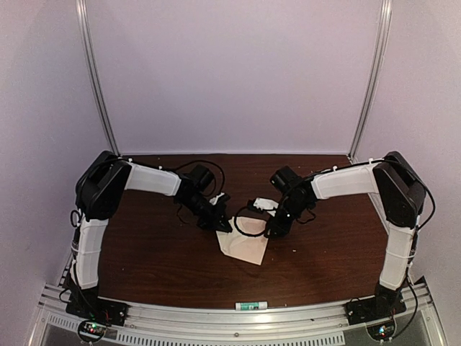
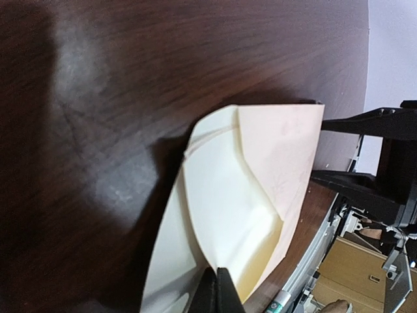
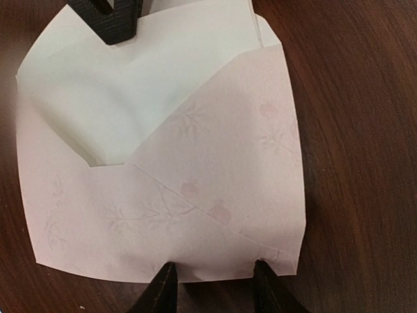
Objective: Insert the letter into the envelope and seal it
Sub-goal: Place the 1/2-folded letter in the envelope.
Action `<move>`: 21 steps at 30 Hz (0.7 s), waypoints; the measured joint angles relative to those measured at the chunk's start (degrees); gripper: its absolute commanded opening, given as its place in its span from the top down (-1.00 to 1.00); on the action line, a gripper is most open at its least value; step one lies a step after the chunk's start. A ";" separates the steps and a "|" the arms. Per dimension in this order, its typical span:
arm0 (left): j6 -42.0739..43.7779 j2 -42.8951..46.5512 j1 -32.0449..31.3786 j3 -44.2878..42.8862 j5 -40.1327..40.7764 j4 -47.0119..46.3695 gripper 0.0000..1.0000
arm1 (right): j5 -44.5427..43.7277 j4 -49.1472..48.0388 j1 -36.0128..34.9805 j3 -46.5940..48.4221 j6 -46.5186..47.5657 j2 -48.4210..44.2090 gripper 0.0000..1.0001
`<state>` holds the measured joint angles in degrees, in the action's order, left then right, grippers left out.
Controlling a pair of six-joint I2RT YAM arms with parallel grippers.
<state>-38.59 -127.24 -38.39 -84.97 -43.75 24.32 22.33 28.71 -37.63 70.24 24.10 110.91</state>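
The left gripper (image 2: 218,291) pinches the letter (image 3: 111,98) (partly tucked in the envelope (image 3: 215,195)); the right gripper (image 3: 215,287) stands with its fingers apart at the envelope's edge.

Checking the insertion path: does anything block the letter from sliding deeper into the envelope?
Nothing visible does. The letter already lies partly inside the envelope, its outer edge pinched by the left gripper; the pocket ahead looks unobstructed.
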 measured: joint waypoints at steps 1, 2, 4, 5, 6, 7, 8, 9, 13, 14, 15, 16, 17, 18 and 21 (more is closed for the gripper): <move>0.24 0.02 0.09 0.22 0.04 0.20 1.00 | -0.07 0.00 0.00 0.00 -0.04 0.00 0.20; 0.57 0.04 0.22 0.48 0.11 0.46 1.00 | -0.13 0.00 0.00 0.00 -0.07 0.00 0.19; 0.98 0.04 0.61 1.20 0.07 0.66 1.00 | -0.15 0.00 0.00 0.00 -0.09 0.00 0.19; 1.20 0.04 0.79 1.36 -0.09 0.68 1.00 | -0.17 0.00 0.00 0.00 -0.11 0.00 0.20; 1.31 0.07 0.85 1.38 -0.09 0.68 1.00 | -0.17 -0.02 0.00 0.02 -0.11 0.00 0.20; 1.44 0.09 0.85 1.38 -0.09 0.68 1.00 | -0.17 -0.02 0.00 0.02 -0.11 0.00 0.20; 1.51 0.09 0.85 1.38 -0.07 0.68 1.00 | -0.15 -0.02 0.00 0.02 -0.11 0.00 0.19; 1.64 0.09 0.85 1.36 -0.04 0.68 1.00 | -0.17 -0.02 0.00 0.02 -0.13 0.00 0.20; 2.32 0.09 1.05 0.98 0.28 1.29 1.00 | -0.15 -0.02 0.00 0.02 -0.17 0.00 0.20; 2.60 0.07 1.14 0.70 0.42 1.84 1.00 | -0.15 -0.02 0.00 0.02 -0.17 0.00 0.20; 2.84 0.02 1.27 0.42 0.55 2.29 1.00 | -0.15 -0.02 0.00 0.02 -0.20 0.00 0.20; 3.19 -0.02 1.49 -0.09 0.72 2.91 1.00 | -0.15 -0.02 0.00 0.02 -0.22 0.00 0.19; 3.45 -0.07 1.64 -0.46 0.81 3.15 1.00 | -0.15 -0.02 0.00 0.02 -0.24 0.00 0.20; 3.69 -0.17 1.81 -1.01 0.92 3.43 1.00 | -0.15 -0.02 0.00 0.02 -0.26 0.00 0.20; 4.28 -0.52 2.03 -2.38 0.92 3.91 1.00 | -0.15 -0.04 0.00 0.02 -0.28 0.00 0.19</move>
<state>-34.30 -127.76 -36.36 -87.35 -42.83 28.23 22.17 28.67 -37.63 70.26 23.81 110.91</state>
